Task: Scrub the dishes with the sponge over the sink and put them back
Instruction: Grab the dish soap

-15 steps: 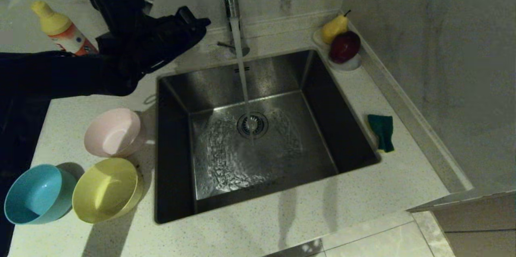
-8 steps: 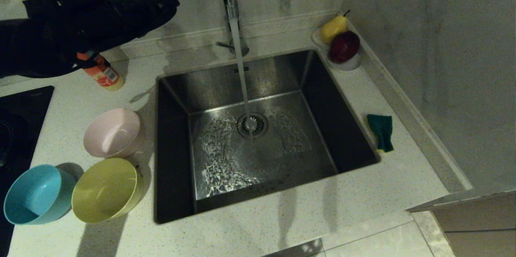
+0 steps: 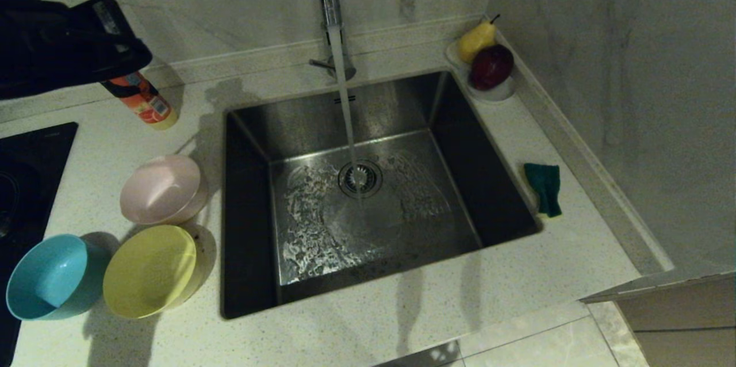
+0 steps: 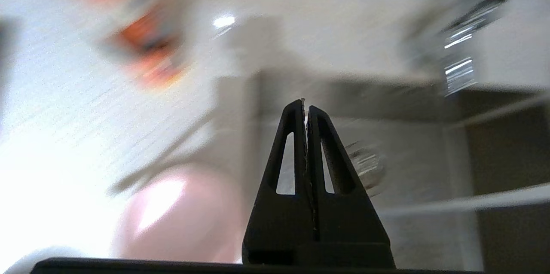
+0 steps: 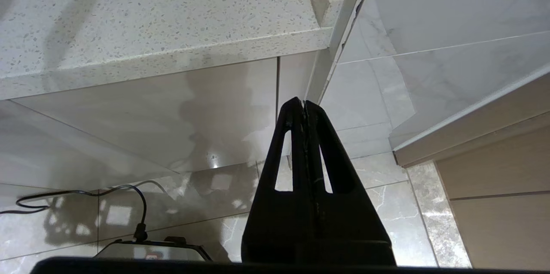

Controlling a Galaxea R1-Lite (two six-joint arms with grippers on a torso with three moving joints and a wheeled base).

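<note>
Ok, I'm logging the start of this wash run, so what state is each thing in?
Faucet: running into the sink.
Pink bowl: upright, empty, on the counter.
Yellow bowl: upright, empty.
Blue bowl: upright, empty.
Sponge: lying right of the sink, untouched.
Left end effector: shut, empty.
Right end effector: shut, empty, in front of the counter.

Sink [image 3: 253, 194]: brushed stainless steel, wet, reflective floor. Bench [image 3: 517, 275] around the sink: speckled stone, smooth (satin sheen). Three bowls left of the sink, pink [image 3: 164, 190], yellow [image 3: 150, 271], blue [image 3: 49, 278]: glossy plastic. Sponge [image 3: 545, 187] right of the sink: coarse, matt.
</note>
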